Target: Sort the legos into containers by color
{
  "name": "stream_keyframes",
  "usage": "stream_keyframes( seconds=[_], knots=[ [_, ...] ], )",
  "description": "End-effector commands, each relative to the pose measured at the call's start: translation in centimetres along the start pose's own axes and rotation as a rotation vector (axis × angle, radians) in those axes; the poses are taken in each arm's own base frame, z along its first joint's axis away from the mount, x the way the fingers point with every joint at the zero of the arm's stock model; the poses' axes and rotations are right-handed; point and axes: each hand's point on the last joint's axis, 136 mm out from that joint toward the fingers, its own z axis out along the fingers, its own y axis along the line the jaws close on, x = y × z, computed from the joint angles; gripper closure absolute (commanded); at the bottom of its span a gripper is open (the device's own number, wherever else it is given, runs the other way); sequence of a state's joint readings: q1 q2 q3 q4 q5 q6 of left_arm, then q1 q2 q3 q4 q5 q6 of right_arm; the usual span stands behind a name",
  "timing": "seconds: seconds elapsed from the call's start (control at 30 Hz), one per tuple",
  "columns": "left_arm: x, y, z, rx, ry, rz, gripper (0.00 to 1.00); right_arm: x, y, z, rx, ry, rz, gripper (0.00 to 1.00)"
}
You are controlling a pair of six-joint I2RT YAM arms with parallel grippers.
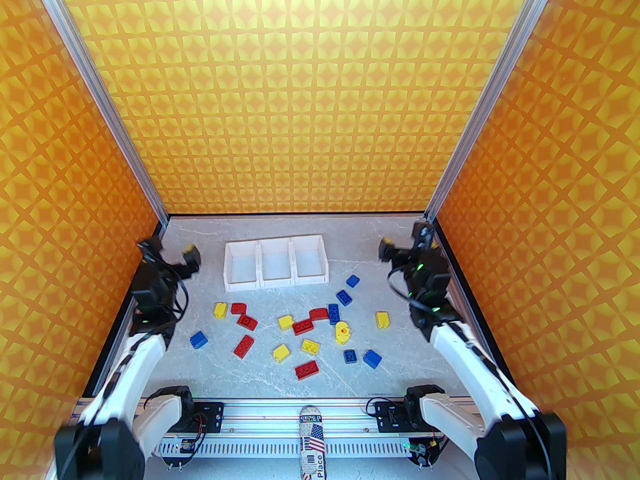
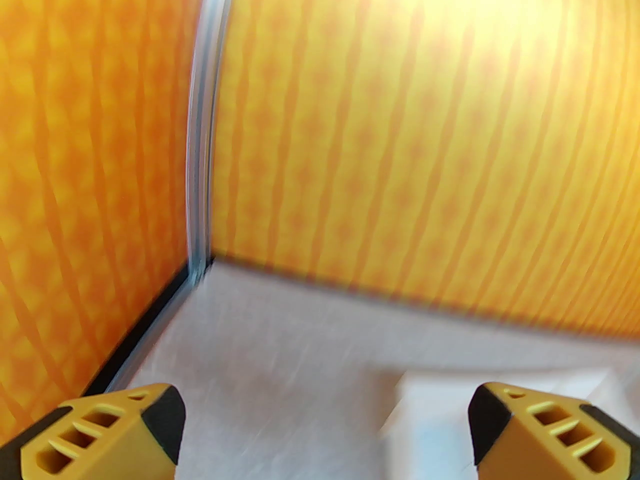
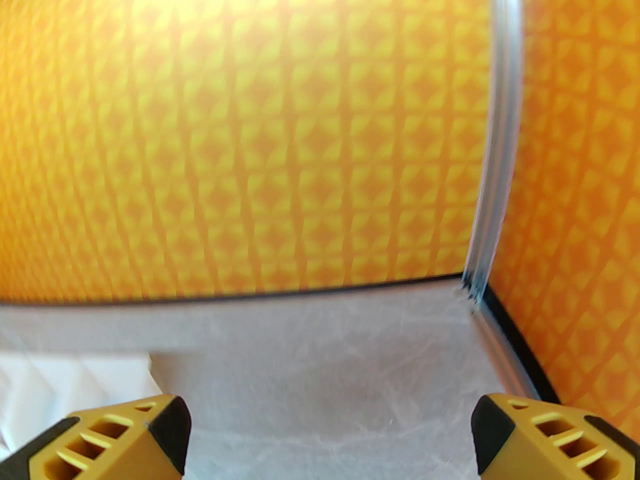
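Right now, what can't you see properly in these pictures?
- containers: left wrist view, smeared by blur, cut by the bottom edge.
- rounded yellow piece: top view, too small to tell what it is.
- sticker on the front rail: top view, print too small, cut by the bottom edge.
- left gripper: top view, blurred.

The legos (image 1: 245,321) are smooth, shiny plastic. The containers (image 1: 242,284) are white plastic, smooth and a bit dull. The counter (image 1: 400,373) looks like pale grey stone, smooth with thin veins. The corner posts (image 1: 100,93) are silvery metal with grooves. The walls (image 1: 300,93) look like flat printed paper.
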State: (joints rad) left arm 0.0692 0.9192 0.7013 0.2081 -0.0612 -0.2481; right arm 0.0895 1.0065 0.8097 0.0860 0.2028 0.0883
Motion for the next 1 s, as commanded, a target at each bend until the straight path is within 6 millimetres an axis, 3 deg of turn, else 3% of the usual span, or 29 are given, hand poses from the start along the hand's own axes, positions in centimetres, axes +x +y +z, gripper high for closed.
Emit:
stream_keyframes(
  seconds=[0.0, 0.07, 0.17, 0.37, 0.4, 0.57, 0.7, 0.97],
  knots=[
    [1.6, -1.8, -1.7, 0.009, 0.161, -0.085, 0.01, 2.8, 0.3, -1.0, -0.009, 0.202, 0.056, 0.01],
    [0.6, -3.7, -2.5, 0.059, 0.164, -0.096, 0.01, 2.9, 1.1, -1.1, -0.043, 0.269, 0.073, 0.02],
    [-0.3, -6.4, -3.6, 0.121, 0.224, -0.084, 0.01, 5.0, 1.9, -1.2, -0.072, 0.418, 0.099, 0.02],
    [0.5, -9.1, -5.7, 0.18, 0.367, -0.064, 0.01, 13.8, 4.8, -3.7, -0.228, 0.766, 0.182, 0.01],
    [0.7, -9.1, -5.9, 0.176, 0.394, -0.07, 0.01, 15.6, 4.7, -4.3, -0.217, 0.827, 0.198, 0.01],
    [2.4, -11.7, -7.2, 0.331, 0.478, -0.004, 0.01, 20.5, 2.5, -6.6, -0.076, 0.936, 0.245, 0.02],
    [2.8, -12.1, -7.1, 0.346, 0.486, 0.008, 0.01, 23.3, 1.4, -7.8, -0.008, 1.0, 0.249, 0.09],
    [2.6, -12.4, -6.6, 0.349, 0.472, 0.006, 0.01, 25.6, 1.0, -7.7, 0.023, 1.068, 0.224, 0.2]
  ],
)
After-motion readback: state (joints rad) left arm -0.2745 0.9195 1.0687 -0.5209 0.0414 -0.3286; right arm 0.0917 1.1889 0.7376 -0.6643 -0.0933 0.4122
